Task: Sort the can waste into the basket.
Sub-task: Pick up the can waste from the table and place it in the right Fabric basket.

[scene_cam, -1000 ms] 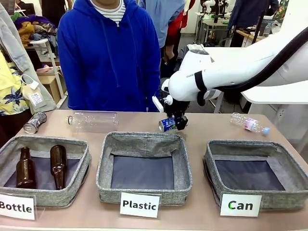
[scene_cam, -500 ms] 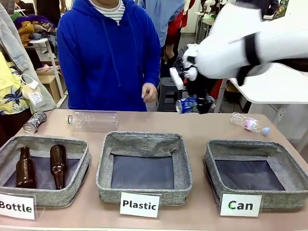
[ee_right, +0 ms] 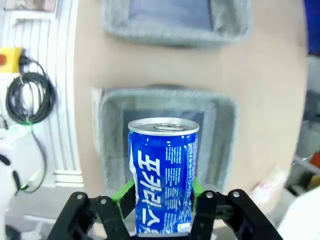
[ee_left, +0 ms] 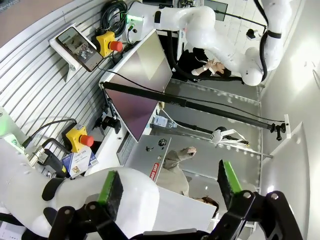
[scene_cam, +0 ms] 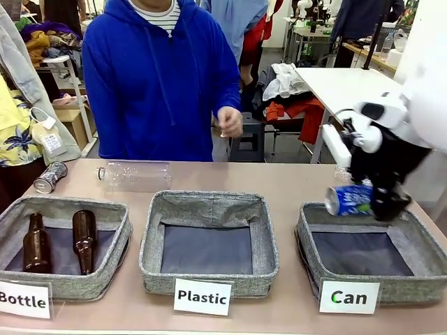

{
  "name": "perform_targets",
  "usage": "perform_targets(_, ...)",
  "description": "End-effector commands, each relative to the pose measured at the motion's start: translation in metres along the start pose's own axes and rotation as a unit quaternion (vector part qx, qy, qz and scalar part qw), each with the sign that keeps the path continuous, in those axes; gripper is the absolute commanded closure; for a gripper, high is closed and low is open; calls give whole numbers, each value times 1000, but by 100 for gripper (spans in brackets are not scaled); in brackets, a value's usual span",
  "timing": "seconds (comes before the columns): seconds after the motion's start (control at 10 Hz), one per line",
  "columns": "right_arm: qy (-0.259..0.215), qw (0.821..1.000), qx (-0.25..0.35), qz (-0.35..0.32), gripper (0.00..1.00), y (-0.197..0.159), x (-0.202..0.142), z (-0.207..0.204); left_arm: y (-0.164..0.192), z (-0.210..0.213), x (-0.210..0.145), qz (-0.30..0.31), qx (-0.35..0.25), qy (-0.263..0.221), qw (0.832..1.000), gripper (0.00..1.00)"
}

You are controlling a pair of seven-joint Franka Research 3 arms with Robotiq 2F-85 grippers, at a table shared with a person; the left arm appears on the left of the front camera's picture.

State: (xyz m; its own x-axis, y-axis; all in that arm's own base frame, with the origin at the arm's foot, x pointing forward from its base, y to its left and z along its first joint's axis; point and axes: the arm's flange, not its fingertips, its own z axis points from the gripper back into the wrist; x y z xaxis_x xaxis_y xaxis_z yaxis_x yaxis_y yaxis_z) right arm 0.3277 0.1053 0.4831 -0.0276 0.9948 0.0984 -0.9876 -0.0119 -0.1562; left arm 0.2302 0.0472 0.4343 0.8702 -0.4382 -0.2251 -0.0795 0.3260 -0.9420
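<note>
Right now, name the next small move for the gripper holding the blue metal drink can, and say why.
Probably lower the right gripper toward the dark base of the grey fabric "Can" basket before opening: its blue metal drink can hangs sideways at the basket's far side.

Tan table [scene_cam: 293,183] bearing a near row of three grey fabric baskets: "Bottle" basket [scene_cam: 119,241], "Plastic" basket [scene_cam: 267,244], "Can" basket [scene_cam: 306,237]. At far left lie a silver can [scene_cam: 50,177] and a clear plastic bottle [scene_cam: 136,174], apart.
</note>
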Motion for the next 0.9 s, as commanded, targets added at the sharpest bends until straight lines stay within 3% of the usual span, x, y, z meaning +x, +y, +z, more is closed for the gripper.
perform_targets(0.0,22,997,14,-75,100,-6,-24,-7,-2,1,0,-8,-8,-1,1000,0)
perform_targets(0.3,20,997,24,-68,100,-13,-32,-9,-2,1,0,-8,-8,-1,1000,0)
perform_targets(0.4,13,997,20,-70,18,-15,-32,-9,-2,1,0,-8,-8,-1,1000,0)
perform_targets(0.5,13,997,23,-72,5,-18,-33,-11,-2,1,0,-8,-8,-1,1000,0)
perform_targets(0.6,11,997,22,-72,0,-19,-34,-12,-2,1,0,-8,-8,-1,1000,0)
perform_targets(0.8,-9,996,1,-87,0,-19,-38,-13,-2,1,0,-8,-8,-1,1000,0)
